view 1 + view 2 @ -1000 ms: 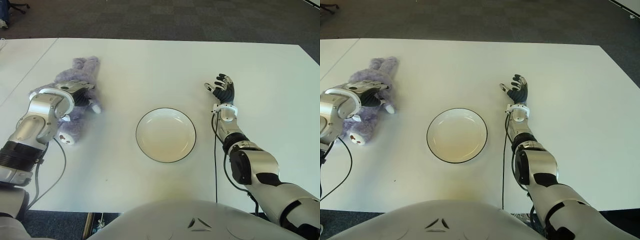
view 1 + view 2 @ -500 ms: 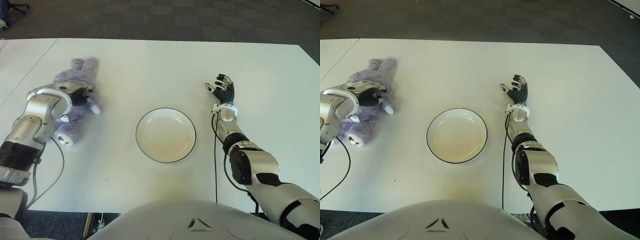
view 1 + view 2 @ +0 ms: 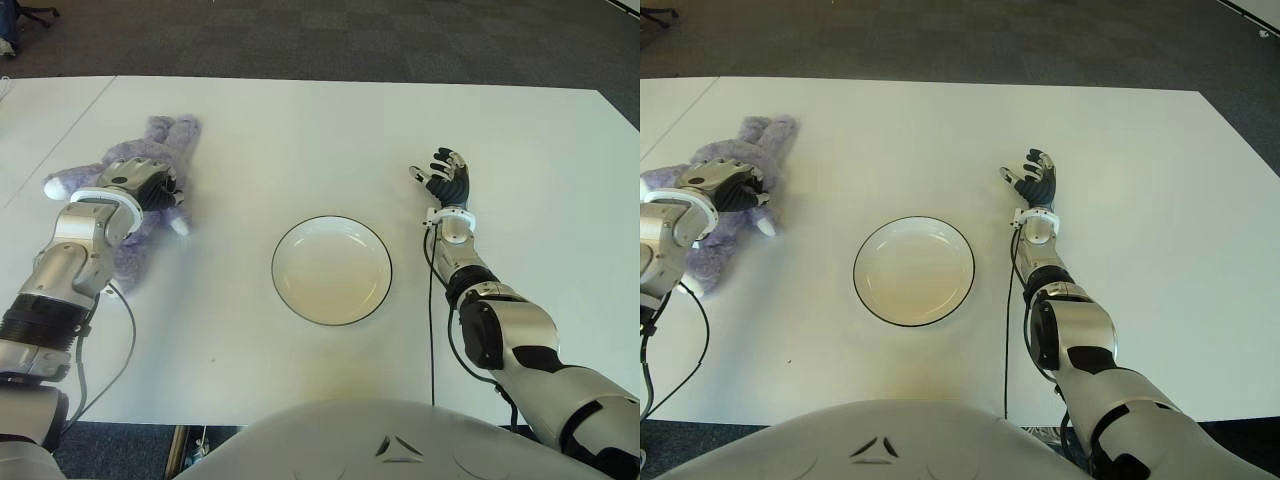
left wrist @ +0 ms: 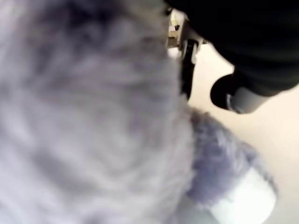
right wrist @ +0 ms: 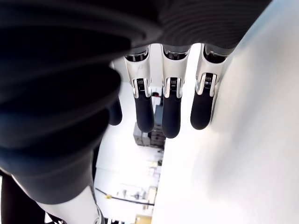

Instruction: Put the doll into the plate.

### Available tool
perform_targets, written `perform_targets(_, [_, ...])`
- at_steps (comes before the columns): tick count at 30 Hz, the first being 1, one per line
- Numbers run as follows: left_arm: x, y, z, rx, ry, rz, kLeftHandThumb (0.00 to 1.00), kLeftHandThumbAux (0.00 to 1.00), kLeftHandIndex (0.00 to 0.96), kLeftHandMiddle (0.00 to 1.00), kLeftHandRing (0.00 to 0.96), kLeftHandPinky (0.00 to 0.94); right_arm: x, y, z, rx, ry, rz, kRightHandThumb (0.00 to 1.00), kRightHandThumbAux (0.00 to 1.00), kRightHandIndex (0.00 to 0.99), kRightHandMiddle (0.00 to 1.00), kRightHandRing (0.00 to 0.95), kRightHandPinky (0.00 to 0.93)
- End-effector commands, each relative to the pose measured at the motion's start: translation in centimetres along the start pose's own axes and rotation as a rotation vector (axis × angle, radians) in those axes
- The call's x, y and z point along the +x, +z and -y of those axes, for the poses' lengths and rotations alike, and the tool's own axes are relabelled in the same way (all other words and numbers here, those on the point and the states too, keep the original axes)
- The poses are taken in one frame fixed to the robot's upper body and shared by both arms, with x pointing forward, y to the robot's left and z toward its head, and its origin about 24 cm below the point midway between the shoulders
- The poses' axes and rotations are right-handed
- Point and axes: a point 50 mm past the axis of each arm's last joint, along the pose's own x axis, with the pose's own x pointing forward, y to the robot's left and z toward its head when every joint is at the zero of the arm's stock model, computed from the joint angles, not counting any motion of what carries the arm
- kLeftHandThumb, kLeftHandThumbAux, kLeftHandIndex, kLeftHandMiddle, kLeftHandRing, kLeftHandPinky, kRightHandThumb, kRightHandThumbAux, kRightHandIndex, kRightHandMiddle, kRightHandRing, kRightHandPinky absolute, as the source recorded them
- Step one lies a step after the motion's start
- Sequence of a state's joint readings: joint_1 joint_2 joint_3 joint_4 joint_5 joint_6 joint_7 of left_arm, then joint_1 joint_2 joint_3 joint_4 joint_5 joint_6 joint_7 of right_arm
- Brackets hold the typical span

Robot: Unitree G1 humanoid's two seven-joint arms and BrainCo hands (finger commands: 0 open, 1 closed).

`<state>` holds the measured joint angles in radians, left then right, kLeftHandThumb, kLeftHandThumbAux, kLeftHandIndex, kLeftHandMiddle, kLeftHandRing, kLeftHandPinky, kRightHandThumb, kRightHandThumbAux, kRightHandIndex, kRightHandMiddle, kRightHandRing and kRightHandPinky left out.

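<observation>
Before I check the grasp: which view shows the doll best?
The left eye view: the whole purple doll lies on the table under the left hand. The right eye view matches; the left wrist view shows only close fur, the right wrist view none.

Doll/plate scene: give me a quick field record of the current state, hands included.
doll: purple plush doll, lying on the table's left part, left of the plate, not in it
plate: white plate with a dark rim, empty, centre of table
left hand: left hand on the doll, fur fills its wrist view; closed grasp not confirmed
right hand: right hand right of the plate, fingers extended, holding nothing
table: white table
task status: doll not yet in plate
</observation>
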<state>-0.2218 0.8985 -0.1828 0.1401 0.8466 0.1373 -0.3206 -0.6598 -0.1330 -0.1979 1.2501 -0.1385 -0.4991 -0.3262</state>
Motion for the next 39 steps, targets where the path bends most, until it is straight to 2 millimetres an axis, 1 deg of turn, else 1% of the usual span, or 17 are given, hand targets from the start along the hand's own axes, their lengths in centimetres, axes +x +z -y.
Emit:
perform_targets(1, [-0.2, 0.2, 2.8, -0.005, -0.055, -0.029, 0.502, 0.477, 0.417, 0.561, 0.545, 0.542, -5.6, -8.6, 0.9, -0.072, 0.015, -0.365, 0.181, 0.856, 0.208, 0.236, 0.250, 0.267])
perform_targets(9, [-0.4, 0.2, 2.3, 0.031, 0.001, 0.009, 0.453, 0.509, 0.425, 0.580, 0.556, 0.561, -5.5, -8.6, 0.9, -0.082, 0.007, -0.369, 0.224, 0.861, 0.212, 0.239, 0.255, 0.277])
perform_targets(11, [-0.5, 0.2, 2.1, 0.030, 0.021, 0.029, 0.421, 0.527, 0.427, 0.588, 0.559, 0.565, -5.5, -8.6, 0.9, -0.085, 0.005, -0.368, 0.239, 0.863, 0.209, 0.244, 0.261, 0.283])
perform_targets(16, [-0.6, 0.1, 1.8, 0.009, 0.058, 0.074, 0.398, 0.543, 0.427, 0.594, 0.559, 0.563, -5.6, -8.6, 0.8, -0.089, 0.004, -0.366, 0.244, 0.862, 0.203, 0.248, 0.268, 0.285])
perform_targets(17, [-0.6, 0.1, 1.7, 0.004, 0.064, 0.082, 0.393, 0.548, 0.417, 0.590, 0.550, 0.537, -5.6, -8.6, 0.8, -0.090, 0.004, -0.366, 0.244, 0.860, 0.201, 0.246, 0.265, 0.272])
perform_targets(20, [-0.7, 0.0, 1.5, -0.001, 0.077, 0.105, 0.389, 0.548, 0.400, 0.582, 0.542, 0.520, -5.6, -8.6, 0.8, -0.095, 0.002, -0.364, 0.241, 0.858, 0.199, 0.241, 0.258, 0.255])
perform_targets(24, [-0.9, -0.2, 1.2, -0.004, 0.098, 0.117, 0.383, 0.540, 0.354, 0.562, 0.527, 0.501, -5.6, -8.5, 0.7, -0.102, 0.004, -0.363, 0.247, 0.855, 0.203, 0.238, 0.251, 0.256])
perform_targets(25, [-1.0, -0.3, 1.1, -0.005, 0.106, 0.116, 0.372, 0.533, 0.290, 0.524, 0.489, 0.398, -5.5, -8.5, 0.7, -0.103, 0.005, -0.363, 0.264, 0.854, 0.208, 0.244, 0.256, 0.272])
perform_targets(26, [-1.1, -0.4, 1.0, -0.004, 0.126, 0.114, 0.369, 0.532, 0.274, 0.513, 0.479, 0.372, -5.5, -8.5, 0.7, -0.104, 0.007, -0.364, 0.269, 0.853, 0.209, 0.245, 0.258, 0.276])
perform_targets(27, [-1.1, -0.4, 1.0, -0.004, 0.140, 0.113, 0.365, 0.528, 0.252, 0.489, 0.458, 0.365, -5.5, -8.5, 0.7, -0.104, 0.009, -0.364, 0.271, 0.853, 0.210, 0.248, 0.259, 0.269])
perform_targets(28, [-1.3, -0.5, 0.7, 0.000, 0.157, 0.113, 0.364, 0.528, 0.248, 0.485, 0.455, 0.363, -5.5, -8.5, 0.7, -0.104, 0.010, -0.365, 0.271, 0.853, 0.210, 0.249, 0.259, 0.268])
perform_targets(29, [-1.4, -0.6, 0.5, 0.004, 0.168, 0.114, 0.363, 0.525, 0.218, 0.407, 0.391, 0.311, -5.5, -8.5, 0.7, -0.104, 0.011, -0.365, 0.270, 0.852, 0.209, 0.249, 0.262, 0.274])
perform_targets(30, [-1.6, -0.7, 0.2, 0.008, 0.181, 0.114, 0.361, 0.522, 0.198, 0.362, 0.352, 0.277, -5.5, -8.5, 0.7, -0.104, 0.012, -0.365, 0.270, 0.852, 0.209, 0.250, 0.263, 0.279])
perform_targets(31, [-1.8, -0.8, 0.1, 0.012, 0.189, 0.114, 0.360, 0.521, 0.188, 0.338, 0.330, 0.257, -5.5, -8.5, 0.7, -0.104, 0.012, -0.365, 0.269, 0.852, 0.209, 0.250, 0.264, 0.281])
perform_targets(34, [-2.5, -0.9, -1.2, 0.037, 0.238, 0.121, 0.358, 0.514, 0.185, 0.338, 0.328, 0.264, -5.5, -8.6, 0.8, -0.103, 0.011, -0.368, 0.265, 0.851, 0.209, 0.249, 0.264, 0.279])
perform_targets(37, [-3.6, -1.2, -2.8, 0.069, 0.329, 0.115, 0.353, 0.493, 0.163, 0.304, 0.287, 0.223, -5.5, -8.6, 0.9, -0.107, 0.006, -0.368, 0.234, 0.852, 0.200, 0.235, 0.252, 0.255])
perform_targets(39, [-4.1, -1.3, -3.3, 0.077, 0.368, 0.107, 0.348, 0.477, 0.144, 0.279, 0.263, 0.213, -5.5, -8.6, 0.9, -0.108, 0.005, -0.368, 0.225, 0.854, 0.198, 0.227, 0.243, 0.255])
